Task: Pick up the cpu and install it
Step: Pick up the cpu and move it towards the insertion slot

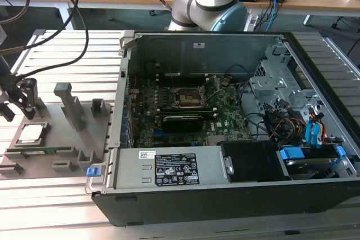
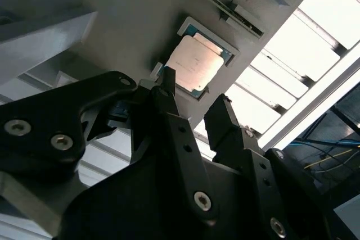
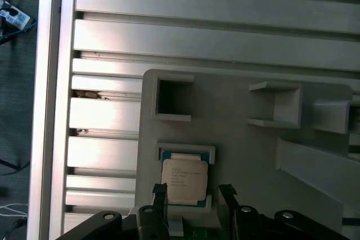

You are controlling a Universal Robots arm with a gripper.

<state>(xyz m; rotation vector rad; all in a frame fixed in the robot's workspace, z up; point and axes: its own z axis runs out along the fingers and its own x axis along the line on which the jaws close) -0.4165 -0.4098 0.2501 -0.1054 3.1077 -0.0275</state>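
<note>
The cpu [image 1: 31, 133] is a small silvery square chip lying flat in a recess of the grey fixture plate [image 1: 62, 139] at the exterior view's left. Both wrist views look down on the cpu [image 2: 197, 62] [image 3: 183, 179]. My gripper [image 1: 17, 102] hangs a little above the plate, just beyond the chip. Its black fingers stand open with nothing between them, and in both wrist views the gripper [image 2: 194, 89] [image 3: 192, 188] has one fingertip [image 3: 159, 187] near each side of the chip. The motherboard's dark socket frame [image 1: 187, 98] sits inside the open computer case.
The open computer case [image 1: 225, 184] stands at the exterior view's right, with a long black card [image 1: 183, 122], cables and a drive bay inside. Upright grey posts [image 1: 70, 105] rise from the fixture plate near the chip. Black cables [image 1: 73, 32] hang from my arm over the slatted metal table.
</note>
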